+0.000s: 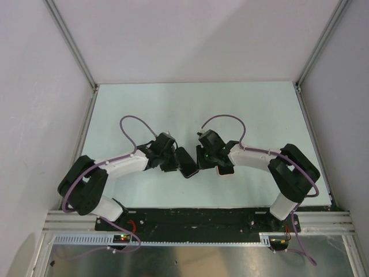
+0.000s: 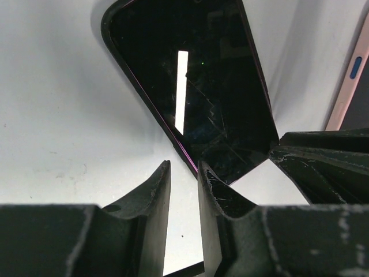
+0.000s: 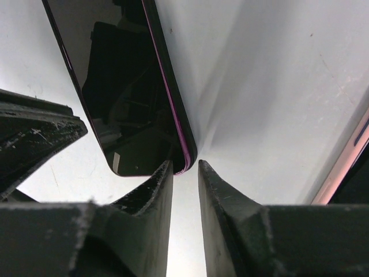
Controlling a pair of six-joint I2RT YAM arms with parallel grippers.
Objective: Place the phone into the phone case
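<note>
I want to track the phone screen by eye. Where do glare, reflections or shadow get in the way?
Left wrist: a bright strip of light glares off the phone screen and shows up its scratches. Right wrist: no glare, the screen only mirrors dark shapes. Top view: even light, yet the phone is lost in dark clutter.

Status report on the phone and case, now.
Left gripper, right gripper: nearly closed, tips at opposite ends. Phone on table, screen up, case rim around it; full seating unclear. Pink-edged object alongside, not in the way.
</note>
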